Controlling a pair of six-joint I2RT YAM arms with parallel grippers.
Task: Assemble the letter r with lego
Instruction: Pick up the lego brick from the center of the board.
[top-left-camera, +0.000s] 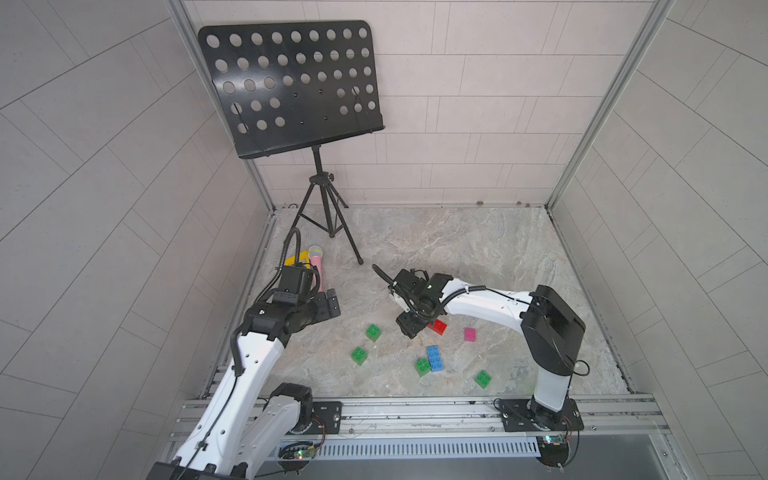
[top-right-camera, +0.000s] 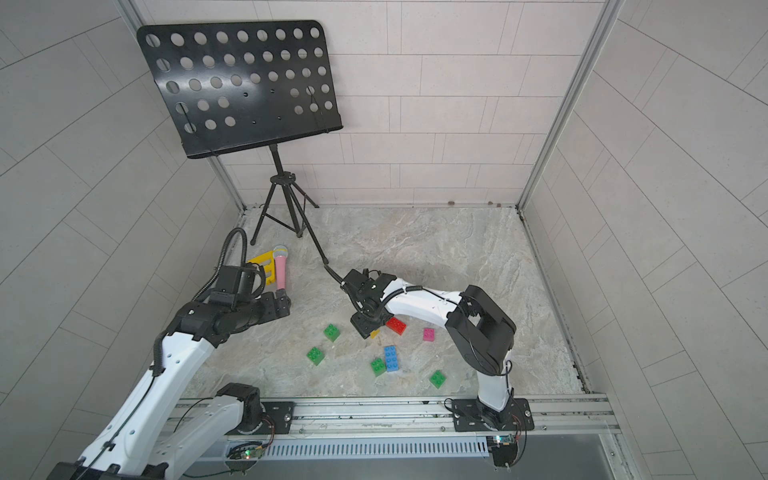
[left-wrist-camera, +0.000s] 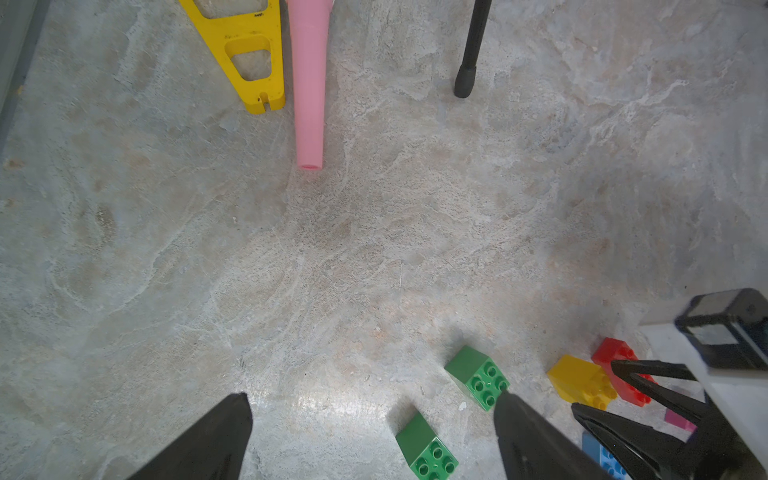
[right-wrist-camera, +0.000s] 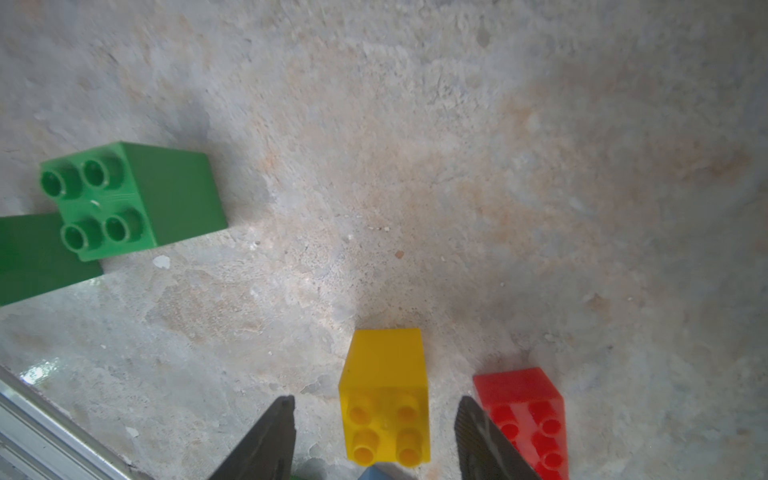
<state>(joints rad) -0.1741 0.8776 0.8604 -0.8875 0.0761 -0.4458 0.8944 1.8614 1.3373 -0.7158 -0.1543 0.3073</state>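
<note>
1. right gripper (right-wrist-camera: 375, 401): jaws apart, one finger on either side of the yellow brick (right-wrist-camera: 384, 395), with table showing in the gap on both sides; nothing is clamped.
2. left gripper (left-wrist-camera: 372, 399): jaws spread wide and empty, hanging over the table (top-left-camera: 478, 257) with one finger in front of a green brick (left-wrist-camera: 478, 376).
3. the lego: every piece lies loose on the table and none are joined. the red brick (right-wrist-camera: 523, 415) sits just beside the yellow one, close against the outer finger (touching or not, cannot tell). the blue brick (top-left-camera: 434, 358) lies against another green brick (top-left-camera: 422, 367); the pink brick (top-left-camera: 469, 334) stands apart.
4. handling, as a judgement: the yellow brick should be light, stiff and smooth-walled, so apt to slip or twist. take it by two opposite flat walls, below the studs and centred, square to the faces. the crowding red brick may get nudged.
</note>
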